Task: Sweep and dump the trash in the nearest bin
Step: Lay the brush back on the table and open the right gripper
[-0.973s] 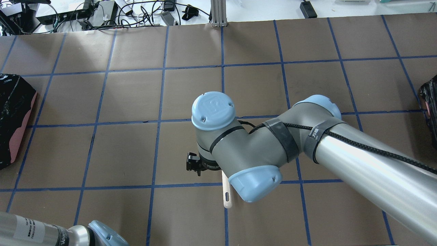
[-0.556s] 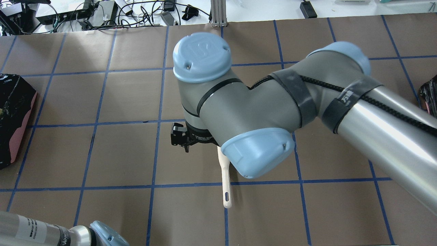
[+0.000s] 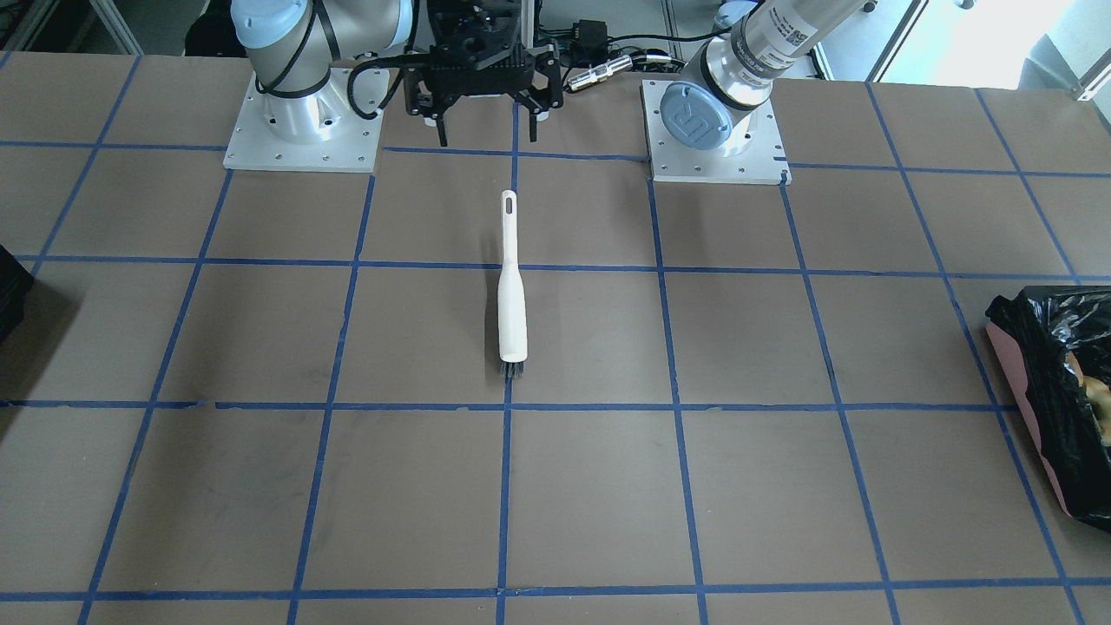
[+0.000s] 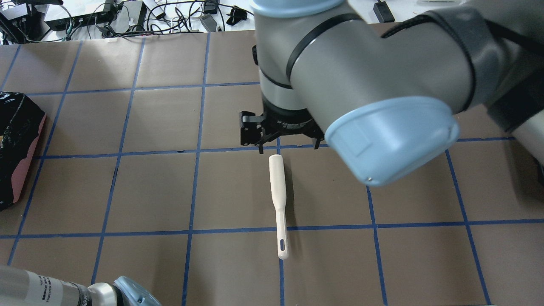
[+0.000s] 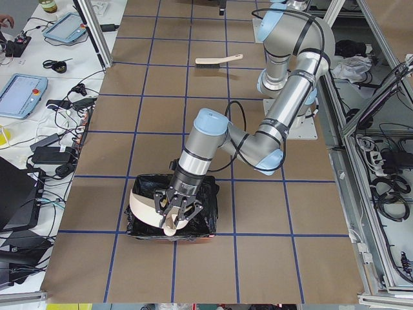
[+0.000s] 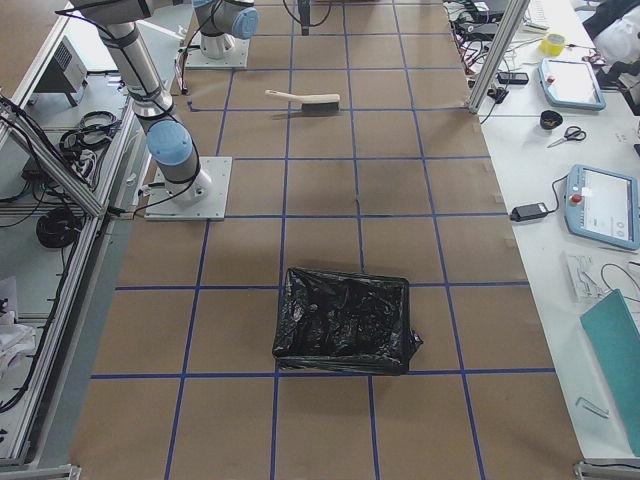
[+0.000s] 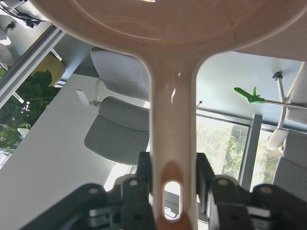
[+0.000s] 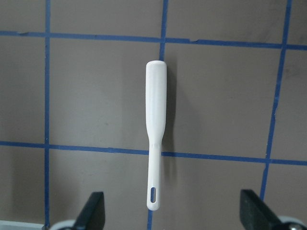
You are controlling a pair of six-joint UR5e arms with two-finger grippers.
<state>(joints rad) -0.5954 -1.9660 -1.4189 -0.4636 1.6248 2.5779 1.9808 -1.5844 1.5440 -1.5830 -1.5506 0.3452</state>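
You see the left gripper (image 7: 172, 178) clamped on the handle of the dustpan (image 5: 143, 208), tipping it over the bin (image 5: 210, 223) at the overhead view's 9 o'clock so the trash (image 3: 1079, 375), a brownish piece showing inside, slides out, while the right gripper (image 3: 486, 130) hangs wide open above the brush (image 4: 278, 199), seemingly finished.

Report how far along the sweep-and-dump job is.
Done: sweeping looks finished. The brush lies on the table, the right hand is open and clear of it, and brownish trash shows inside the bin.
In hand: the left hand clamps the dustpan over the bin.
Left: probably only setting the dustpan down; whether it is fully emptied can't be seen.
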